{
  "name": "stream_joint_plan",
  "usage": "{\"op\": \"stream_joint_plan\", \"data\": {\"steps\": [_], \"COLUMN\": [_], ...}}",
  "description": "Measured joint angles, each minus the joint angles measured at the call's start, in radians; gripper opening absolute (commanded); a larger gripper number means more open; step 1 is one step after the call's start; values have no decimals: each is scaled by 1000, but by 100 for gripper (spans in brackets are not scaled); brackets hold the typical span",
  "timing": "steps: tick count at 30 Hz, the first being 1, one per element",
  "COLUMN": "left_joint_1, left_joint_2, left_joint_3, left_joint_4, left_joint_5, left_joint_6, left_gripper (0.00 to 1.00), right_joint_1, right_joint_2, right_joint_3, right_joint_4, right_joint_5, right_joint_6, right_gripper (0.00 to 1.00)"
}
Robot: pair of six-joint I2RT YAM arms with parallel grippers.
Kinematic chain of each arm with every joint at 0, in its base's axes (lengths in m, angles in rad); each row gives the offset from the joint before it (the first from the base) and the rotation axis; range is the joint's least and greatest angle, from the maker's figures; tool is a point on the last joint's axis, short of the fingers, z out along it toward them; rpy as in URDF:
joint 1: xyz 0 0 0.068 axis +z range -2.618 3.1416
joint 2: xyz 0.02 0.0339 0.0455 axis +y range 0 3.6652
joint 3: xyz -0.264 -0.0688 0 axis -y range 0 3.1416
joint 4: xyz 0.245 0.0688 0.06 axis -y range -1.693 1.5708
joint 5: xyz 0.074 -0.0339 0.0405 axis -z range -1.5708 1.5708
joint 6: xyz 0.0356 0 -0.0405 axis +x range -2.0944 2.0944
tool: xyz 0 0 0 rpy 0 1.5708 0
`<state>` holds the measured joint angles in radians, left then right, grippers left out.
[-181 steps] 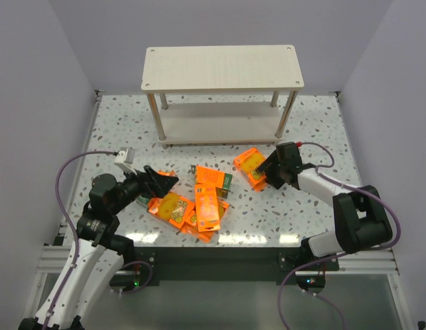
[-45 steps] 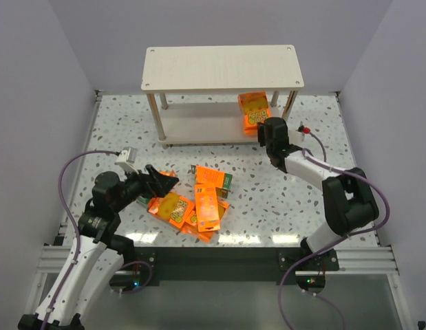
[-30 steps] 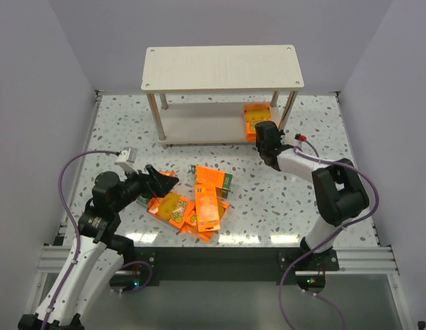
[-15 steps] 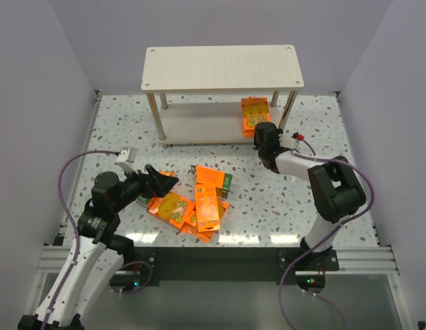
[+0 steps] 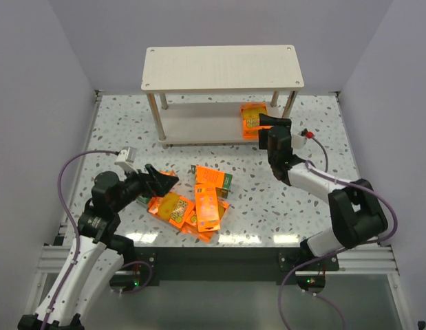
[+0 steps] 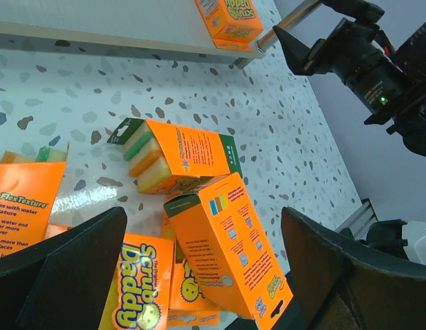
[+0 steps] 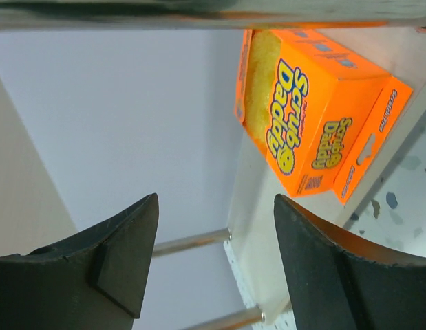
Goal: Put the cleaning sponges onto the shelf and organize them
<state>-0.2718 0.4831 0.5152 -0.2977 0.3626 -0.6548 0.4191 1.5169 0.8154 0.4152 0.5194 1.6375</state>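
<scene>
1. Standing at the far side of the speckled counter (image 5: 281, 206), the shelf (image 5: 223, 67) carries one shelved sponge pack (image 5: 254, 118) at the right end of its lower tier. The right pincer (image 5: 266, 124) sits just in front of that pack, and from above I cannot tell whether they touch. A heap of sponge packs (image 5: 195, 203) lies overlapping on the counter near the front. The left pincer (image 5: 161, 180) hangs at the heap's left edge.
2. From the left wrist, the left pincer (image 6: 202, 220) is spread wide with nothing clamped; its fingers (image 6: 68, 268) frame the heap of sponge packs (image 6: 230, 251). One pack with sponge layers (image 6: 178, 161) shows yellow, orange and green edges. Far off, the shelved sponge pack (image 6: 228, 17) rests on the shelf (image 6: 96, 31), with the right arm (image 6: 364, 62) beside it.
3. From the right wrist, the right pincer (image 7: 216, 206) gapes wide and empty. The shelved sponge pack (image 7: 309, 117), lettered "Scrub Daddy", lies beyond the fingers (image 7: 123, 254), not between them, on the lower board of the shelf (image 7: 247, 227).
</scene>
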Motion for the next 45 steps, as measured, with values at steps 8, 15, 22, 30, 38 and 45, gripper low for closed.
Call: {"op": "stream_joint_plan", "data": {"steps": [8, 15, 22, 30, 38, 45], "left_joint_1": [0, -35, -173, -503, -568, -567], "left_joint_2": [71, 251, 278, 472, 517, 439], "left_joint_3": [-2, -21, -44, 34, 78, 48], "left_joint_4": [48, 97, 206, 206, 162, 90], "left_joint_5": [30, 87, 104, -84, -285, -394], "left_joint_6": [-5, -7, -34, -32, -34, -37], "left_gripper": [98, 91, 84, 78, 59, 50], "right_joint_1": [2, 73, 196, 226, 226, 226], "right_joint_2": [-226, -394, -540, -552, -587, -563], "right_joint_3": [-53, -82, -101, -158, -171, -171], "right_joint_4": [-129, -429, -651, -748, -768, -767], "right_joint_5": [-335, -623, -701, -716, -713, -722], "right_joint_6": [-342, -800, -1026, -1104, -1119, -1136], "right_gripper": [75, 79, 79, 80, 80, 80]}}
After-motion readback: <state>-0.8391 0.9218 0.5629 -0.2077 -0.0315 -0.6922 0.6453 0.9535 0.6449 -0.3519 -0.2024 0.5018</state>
